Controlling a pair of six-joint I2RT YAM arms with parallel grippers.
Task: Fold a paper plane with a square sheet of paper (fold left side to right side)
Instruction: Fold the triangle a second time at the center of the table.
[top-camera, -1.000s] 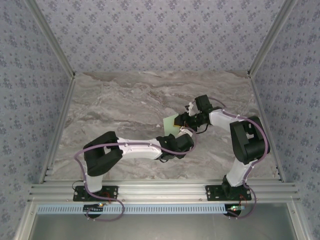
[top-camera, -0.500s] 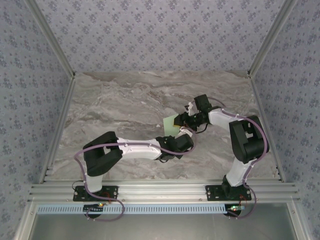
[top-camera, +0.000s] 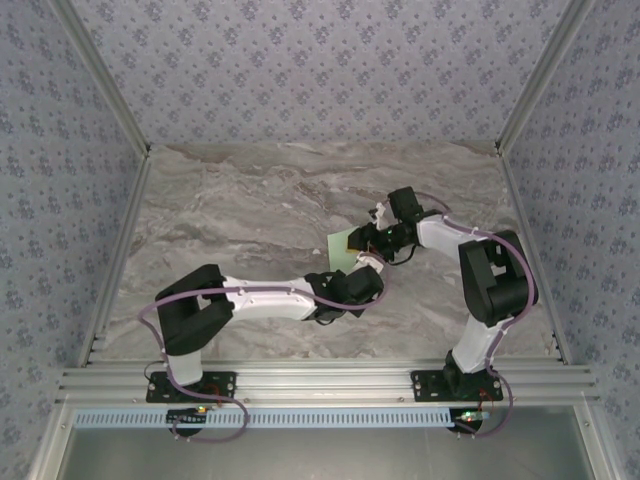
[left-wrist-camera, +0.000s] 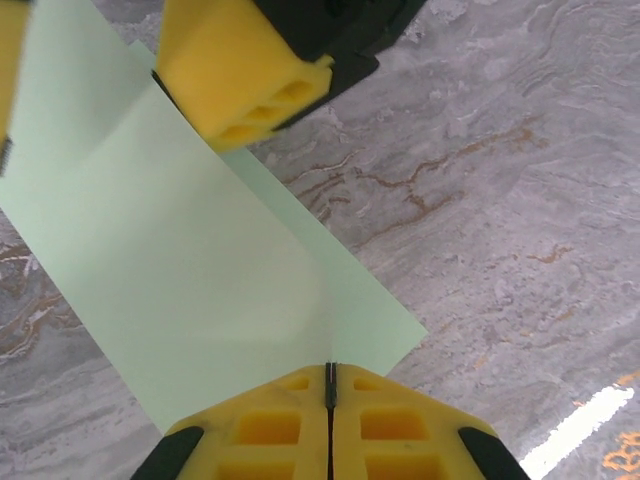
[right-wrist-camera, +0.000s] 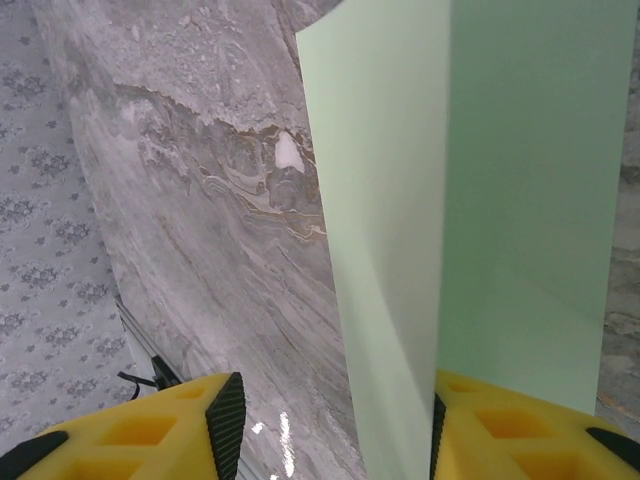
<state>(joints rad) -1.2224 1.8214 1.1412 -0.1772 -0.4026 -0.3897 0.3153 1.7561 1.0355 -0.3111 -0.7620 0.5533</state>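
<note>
**Q:** Where is the square sheet of paper (top-camera: 343, 246), and what holds it?

**A:** It is held above the marble worktop (top-camera: 230, 210), right of centre and nearer the right edge than the left. The left gripper (left-wrist-camera: 330, 385) is closed tight, apparently pinching the sheet's near edge. The right gripper (right-wrist-camera: 335, 405) stands half apart, with one yellow finger (left-wrist-camera: 240, 80) on the paper.

**Q:** How will it handle?

**A:** It is thin, light, limp, pale mint stock, smooth, with one raised flap (right-wrist-camera: 380, 180). It probably slides on the polished stone and creases readily, so it is best taken at an edge or corner.
</note>
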